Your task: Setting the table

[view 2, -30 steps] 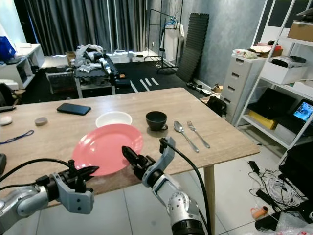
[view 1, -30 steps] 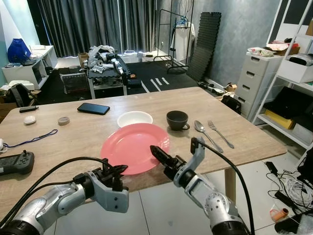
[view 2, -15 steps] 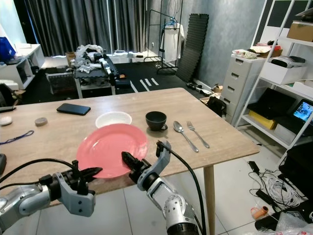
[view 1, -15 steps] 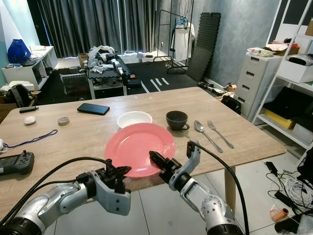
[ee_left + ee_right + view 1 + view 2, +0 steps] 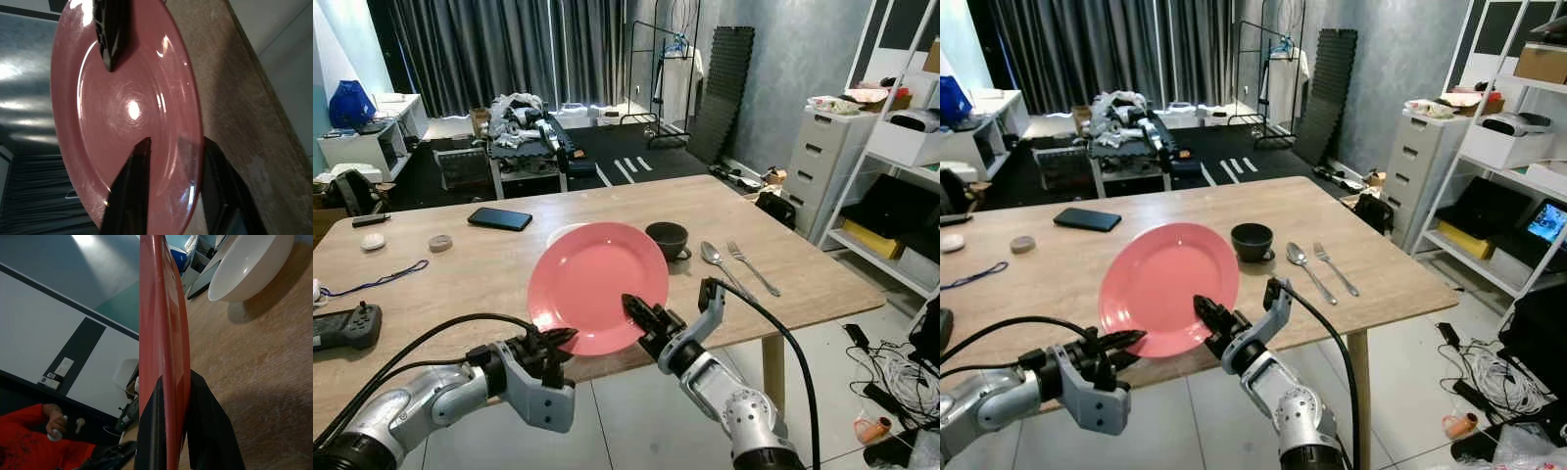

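The head views are evenly lit and sharp, with no motion blur; colours read cleanly across the wooden desk (image 5: 460,264). Light falls from above, so soft shadows sit close under objects. The far room behind is dimmer, the dark curtains (image 5: 499,49) swallowing light, with a bright patch low at their foot. Straight lines bend slightly toward the frame edges. In the left wrist view the pink plate (image 5: 127,112) carries a round white glare spot and streaked highlights along its rim; the near black fingers (image 5: 129,191) are soft and out of focus. The right wrist view is dim and soft, with a white bowl (image 5: 249,267) washed pale.
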Tool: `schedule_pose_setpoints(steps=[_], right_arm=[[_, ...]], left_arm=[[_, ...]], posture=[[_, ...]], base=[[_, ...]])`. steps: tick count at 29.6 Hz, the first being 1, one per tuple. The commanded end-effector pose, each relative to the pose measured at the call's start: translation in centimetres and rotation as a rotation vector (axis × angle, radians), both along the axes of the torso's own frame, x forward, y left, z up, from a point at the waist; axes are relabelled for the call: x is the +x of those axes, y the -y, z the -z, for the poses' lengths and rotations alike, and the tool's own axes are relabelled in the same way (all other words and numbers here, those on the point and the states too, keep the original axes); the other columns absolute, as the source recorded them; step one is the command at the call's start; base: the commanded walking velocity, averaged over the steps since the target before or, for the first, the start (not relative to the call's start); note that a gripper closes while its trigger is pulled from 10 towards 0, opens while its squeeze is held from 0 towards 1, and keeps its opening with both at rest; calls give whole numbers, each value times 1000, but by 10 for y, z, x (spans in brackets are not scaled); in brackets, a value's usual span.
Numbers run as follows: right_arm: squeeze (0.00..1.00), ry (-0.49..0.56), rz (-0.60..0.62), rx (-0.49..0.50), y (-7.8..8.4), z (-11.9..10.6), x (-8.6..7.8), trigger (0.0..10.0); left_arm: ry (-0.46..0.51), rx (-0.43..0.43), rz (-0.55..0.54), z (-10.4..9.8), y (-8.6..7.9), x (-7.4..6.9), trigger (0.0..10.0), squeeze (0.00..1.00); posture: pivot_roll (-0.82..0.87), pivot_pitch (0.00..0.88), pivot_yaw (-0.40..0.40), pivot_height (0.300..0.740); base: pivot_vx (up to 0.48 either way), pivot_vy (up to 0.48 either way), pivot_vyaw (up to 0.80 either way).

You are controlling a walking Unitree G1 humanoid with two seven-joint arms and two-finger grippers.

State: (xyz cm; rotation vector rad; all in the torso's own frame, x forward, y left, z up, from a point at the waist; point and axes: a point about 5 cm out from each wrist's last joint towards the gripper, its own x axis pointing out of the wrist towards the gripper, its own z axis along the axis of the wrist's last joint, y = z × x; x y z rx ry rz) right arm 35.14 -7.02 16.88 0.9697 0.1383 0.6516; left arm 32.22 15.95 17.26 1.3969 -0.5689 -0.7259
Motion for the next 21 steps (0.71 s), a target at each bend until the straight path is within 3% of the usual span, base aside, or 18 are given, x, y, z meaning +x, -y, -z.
schedule_pose_setpoints(steps=[1, 2, 5, 7, 10, 13, 14, 16, 18, 19, 21], right_arm=[[0, 14, 1, -10, -2, 1, -2, 10000], [0, 33, 18, -19, -1, 0, -2, 10000], [0, 48, 32, -24, 0, -2, -1, 10000], [0, 60, 88, -40, 5, -3, 2, 10000], [0, 48, 240, -22, 23, -7, 12, 10000], [0, 56, 310, -8, 35, -11, 15, 10000], [0, 94, 378, -61, 45, -14, 16, 10000], [0, 108, 395, -88, 47, -15, 16, 10000], [0, 168, 472, -205, 54, -16, 13, 10000], [0, 192, 511, -254, 57, -15, 11, 10000], [0, 192, 511, -254, 57, -15, 11, 10000]], left_arm=[[26, -14, 5, -6, -1, -1, 10000, 427], [26, -30, 1, -7, -2, -2, 10000, 0], [22, -41, -1, -7, -3, -3, 10000, 0], [-3, -54, 32, -4, 1, -11, 10000, 0], [-83, -91, 111, 5, 11, -36, 10000, 0], [-134, -104, 96, 13, 8, -45, 10000, 0], [-236, -204, 4, 24, 0, -50, 10000, 0], [-273, -247, -33, 27, -3, -51, 10000, 0], [-370, -509, -195, 32, -9, -49, 10000, 0], [-401, -595, -248, 35, -11, -49, 10000, 0], [-401, -595, -248, 35, -11, -49, 10000, 0]], posture=[[146, 0, 76, 740], [146, 0, 76, 740], [146, 0, 76, 740], [148, 0, 77, 740], [149, 0, 75, 740], [151, 0, 76, 740], [147, 0, 80, 740], [147, 0, 80, 740], [143, 1, 74, 740], [143, 1, 70, 740], [143, 1, 70, 740]], base=[[0, 0, 0], [0, 0, 0], [0, 0, 0], [0, 0, 0], [0, 0, 0], [0, 0, 0], [0, 0, 0], [0, 0, 0], [0, 0, 0], [0, 0, 0], [0, 0, 0]])
